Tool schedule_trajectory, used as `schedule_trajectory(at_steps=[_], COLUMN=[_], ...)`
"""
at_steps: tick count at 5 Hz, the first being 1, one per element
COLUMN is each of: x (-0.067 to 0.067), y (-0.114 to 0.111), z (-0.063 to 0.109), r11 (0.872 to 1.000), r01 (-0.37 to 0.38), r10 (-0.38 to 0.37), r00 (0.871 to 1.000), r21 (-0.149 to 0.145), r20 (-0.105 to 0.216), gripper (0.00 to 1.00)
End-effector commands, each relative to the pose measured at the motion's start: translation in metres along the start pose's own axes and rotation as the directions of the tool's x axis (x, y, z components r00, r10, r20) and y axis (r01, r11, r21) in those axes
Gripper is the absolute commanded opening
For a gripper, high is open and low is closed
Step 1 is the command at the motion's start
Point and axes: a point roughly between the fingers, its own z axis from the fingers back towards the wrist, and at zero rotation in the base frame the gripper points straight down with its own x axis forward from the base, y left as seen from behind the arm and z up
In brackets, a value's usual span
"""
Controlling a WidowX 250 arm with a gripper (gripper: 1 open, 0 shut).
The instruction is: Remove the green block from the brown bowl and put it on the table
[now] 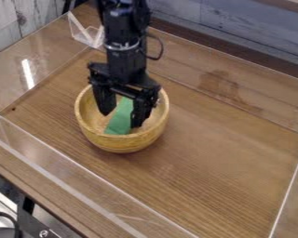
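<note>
The brown bowl (100, 136) sits on the table (214, 158), left of centre. Inside it the green block (119, 118) leans tilted against the bowl's inner wall. My black gripper (124, 113) hangs straight down into the bowl, open, one finger on each side of the block. The fingertips reach below the rim, and I cannot tell whether they touch the block. The block's upper end is partly hidden behind the gripper body.
Clear acrylic walls (40, 56) run along the table's edges, with one low wall near the front (139, 200). A grey plank wall stands behind. Bare wood-grain surface spreads right of the bowl (226, 130).
</note>
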Motion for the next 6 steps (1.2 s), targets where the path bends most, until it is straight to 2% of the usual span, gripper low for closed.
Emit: schedule_trajectory(at_steps=[1,2,3,4,5,6], x=[0.007,0.007,0.004,0.006,0.007,0.018], y=[0.011,0.020,0.026,0.015,0.005,0.004], z=[-0.006,-0.009,-0.008,-0.007,-0.008,-0.001], r11=[1.000,1.000,0.999,1.000,1.000,0.996], r01=[0.019,-0.011,-0.041,-0.017,0.011,0.090], r10=[-0.019,0.011,0.041,0.018,-0.010,-0.089], r00=[0.999,0.998,0.997,0.998,0.998,0.994], r21=[0.007,0.004,-0.001,-0.008,-0.015,-0.020], r20=[0.041,0.055,0.063,0.062,0.058,0.066], gripper=[1.00,0.00,0.00,1.00,1.00,1.00])
